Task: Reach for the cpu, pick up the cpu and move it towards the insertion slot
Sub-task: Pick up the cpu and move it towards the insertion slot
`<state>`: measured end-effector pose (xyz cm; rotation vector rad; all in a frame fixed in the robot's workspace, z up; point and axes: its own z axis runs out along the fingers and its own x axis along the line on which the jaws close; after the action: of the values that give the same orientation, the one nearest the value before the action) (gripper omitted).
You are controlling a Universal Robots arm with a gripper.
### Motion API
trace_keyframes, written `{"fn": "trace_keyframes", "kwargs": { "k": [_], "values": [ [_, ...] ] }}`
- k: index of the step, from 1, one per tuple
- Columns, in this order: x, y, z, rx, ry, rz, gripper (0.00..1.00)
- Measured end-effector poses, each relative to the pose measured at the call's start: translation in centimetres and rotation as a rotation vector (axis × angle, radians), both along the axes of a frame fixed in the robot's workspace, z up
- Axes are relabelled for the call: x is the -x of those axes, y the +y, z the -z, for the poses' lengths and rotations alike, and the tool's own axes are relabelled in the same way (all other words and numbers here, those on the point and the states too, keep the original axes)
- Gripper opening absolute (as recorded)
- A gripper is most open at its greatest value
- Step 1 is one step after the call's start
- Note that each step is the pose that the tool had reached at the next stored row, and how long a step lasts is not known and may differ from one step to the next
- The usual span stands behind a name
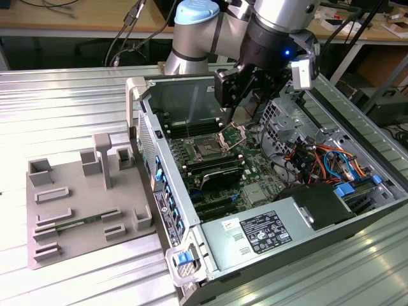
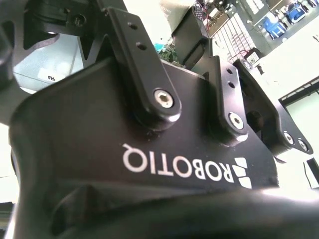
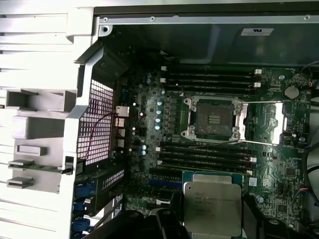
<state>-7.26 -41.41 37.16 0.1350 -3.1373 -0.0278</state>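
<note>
The cpu [image 3: 212, 201], a flat silvery square chip, sits between two dark fingers [image 3: 167, 225] of my gripper [image 3: 212, 221], which is shut on it. It hangs above the green motherboard, a short way off the insertion slot [image 3: 213, 118], a dark square socket whose metal frame stands open. In the exterior view my gripper [image 1: 244, 108] hovers inside the open computer case, just above and behind the insertion slot [image 1: 208, 150] and its raised frame [image 1: 233, 135]. The gripper's black housing [image 2: 149, 149] is close up in the second wrist view.
Long black memory slots [image 3: 207, 79] flank the socket on both sides. A grey tray [image 1: 83, 191] with a green memory stick [image 1: 76, 223] lies on the exterior view's left, outside the case. Coloured cables [image 1: 325, 159] and a power supply [image 1: 255, 233] crowd the case's right.
</note>
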Motion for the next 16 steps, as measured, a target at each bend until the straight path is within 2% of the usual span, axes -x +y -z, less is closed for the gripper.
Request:
{"fn": "trace_keyframes", "kwargs": {
  "k": [16],
  "values": [
    [-0.67, 0.0, 0.13, 0.0003, 0.0, 0.0, 0.55]
  ]
}}
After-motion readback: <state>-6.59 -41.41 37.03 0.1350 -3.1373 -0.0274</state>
